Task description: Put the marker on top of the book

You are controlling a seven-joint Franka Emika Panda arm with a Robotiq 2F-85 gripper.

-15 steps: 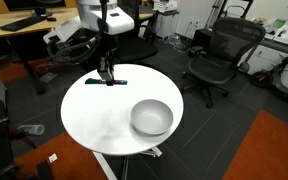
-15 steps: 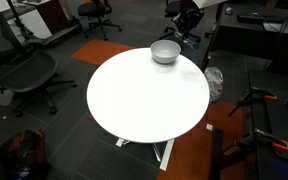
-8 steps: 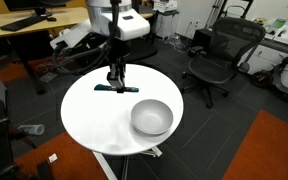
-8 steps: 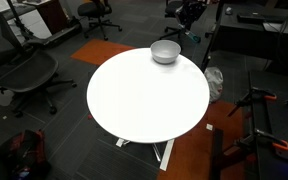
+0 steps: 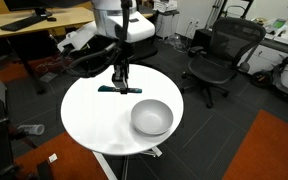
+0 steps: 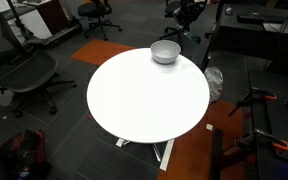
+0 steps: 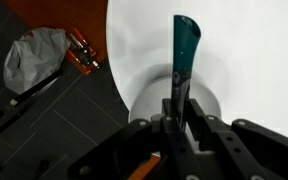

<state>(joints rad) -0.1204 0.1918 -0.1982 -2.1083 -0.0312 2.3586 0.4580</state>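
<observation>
Gripper (image 5: 120, 84) has carried the marker (image 5: 117, 89) rightward over the last second, from near the middle of the table's far edge toward the bowl (image 5: 151, 118). Transport is under way; release is not yet due.

Jaws are nearly closed, pinching the marker near its middle. In the wrist view the teal body (image 7: 187, 40) sticks out past the fingertips (image 7: 170, 106). The marker lies level, lifted well clear of the tabletop.

No book shows in any view, so the drop spot is unclear. The bowl is the only thing on the table.

Surface: round, white, smooth, on a pedestal. Room: office with dark carpet, an orange patch (image 5: 274, 150), a mesh chair (image 5: 222, 55) and a desk (image 5: 34, 20) beyond.
</observation>
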